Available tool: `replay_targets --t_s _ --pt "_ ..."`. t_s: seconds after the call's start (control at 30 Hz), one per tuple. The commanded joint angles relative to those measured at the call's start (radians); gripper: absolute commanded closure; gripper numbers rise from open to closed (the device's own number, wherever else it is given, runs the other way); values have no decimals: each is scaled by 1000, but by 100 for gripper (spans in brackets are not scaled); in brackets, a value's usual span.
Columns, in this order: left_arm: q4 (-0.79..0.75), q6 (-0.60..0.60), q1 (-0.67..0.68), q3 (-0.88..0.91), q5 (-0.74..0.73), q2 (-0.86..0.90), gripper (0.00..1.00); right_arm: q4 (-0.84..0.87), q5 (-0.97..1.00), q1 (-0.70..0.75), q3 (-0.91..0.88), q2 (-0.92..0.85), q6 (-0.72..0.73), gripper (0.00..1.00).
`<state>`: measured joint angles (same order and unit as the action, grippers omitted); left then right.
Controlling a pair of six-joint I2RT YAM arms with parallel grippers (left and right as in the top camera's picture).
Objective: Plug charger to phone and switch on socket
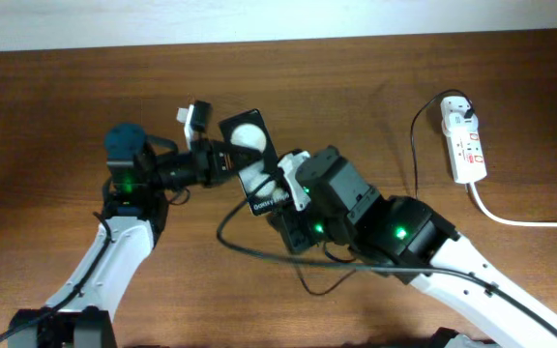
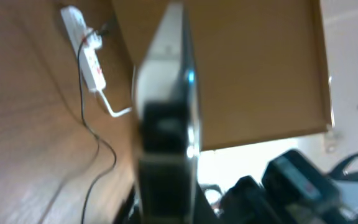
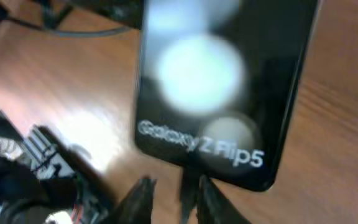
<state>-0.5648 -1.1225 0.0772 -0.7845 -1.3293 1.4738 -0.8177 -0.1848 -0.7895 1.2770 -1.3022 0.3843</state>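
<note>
The plugging-in step is all but done. The left gripper (image 1: 219,157) looks clamped on the left edge of the flat black rectangular phone (image 1: 255,159), holding it tilted above the middle of the brown wooden table (image 1: 56,97). The right gripper (image 3: 178,190) is opening and seems to let go of the connector tip of the thin black charger (image 1: 414,145) just beneath the phone's near edge. Next, I judge, the right gripper moves away, leaving the tip in the port. The white oblong socket (image 1: 464,145), far right, comes afterwards.
</note>
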Motion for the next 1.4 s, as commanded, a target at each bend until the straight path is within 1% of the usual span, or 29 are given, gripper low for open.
replay_targets --t_s 0.0,0.03,0.1,0.2,0.27,0.3,0.33,0.43,0.53,0.57,0.6,0.67,0.7,0.77,0.9,0.97,1.13,1.2,1.3,1.37 --pt "-3 131 32 11 -129 -6 100 16 44 5 31 99 -13 63" --pt "-3 152 32 11 -123 -6 100 2 67 5 31 138 -14 58" --pt "-2 151 33 11 -84 -6 100 -32 127 5 31 219 -13 53" --pt "-3 152 51 11 -8 -6 100 -76 197 5 31 346 -13 43" --pt "-27 152 87 11 67 -6 100 -99 229 5 31 431 -13 34" --pt "-63 152 107 11 106 -6 100 -112 249 5 31 464 -13 32" --pt "-105 151 135 11 151 -6 100 -130 272 5 31 504 -13 28" --pt "-101 148 195 6 268 -6 100 -187 304 5 31 573 -13 24" --pt "-23 159 210 -36 306 -6 100 -228 306 5 31 591 -13 17" --pt "22 189 210 -62 305 -3 100 -240 306 5 31 591 -13 15" --pt "98 227 210 -99 306 -1 100 -254 306 5 31 588 -13 10" --pt "341 359 210 -226 306 27 100 -272 306 5 30 588 -13 2" --pt "426 406 210 -283 308 49 100 -280 306 5 30 588 -13 1" --pt "622 490 210 -445 325 134 100 -304 306 5 30 588 -13 1" --pt "771 555 210 -628 324 296 100 -339 306 5 30 588 -13 1" --pt "788 576 210 -677 323 375 100 -339 302 5 30 588 -13 1" --pt "787 602 210 -695 320 558 100 -339 302 5 30 588 -13 1" --pt "783 654 210 -705 267 654 100 -339 302 5 30 588 -13 1" --pt "771 679 210 -739 260 746 100 -339 302 5 30 588 -13 1" --pt "735 690 210 -782 260 817 99 -339 302 5 30 588 -13 1"
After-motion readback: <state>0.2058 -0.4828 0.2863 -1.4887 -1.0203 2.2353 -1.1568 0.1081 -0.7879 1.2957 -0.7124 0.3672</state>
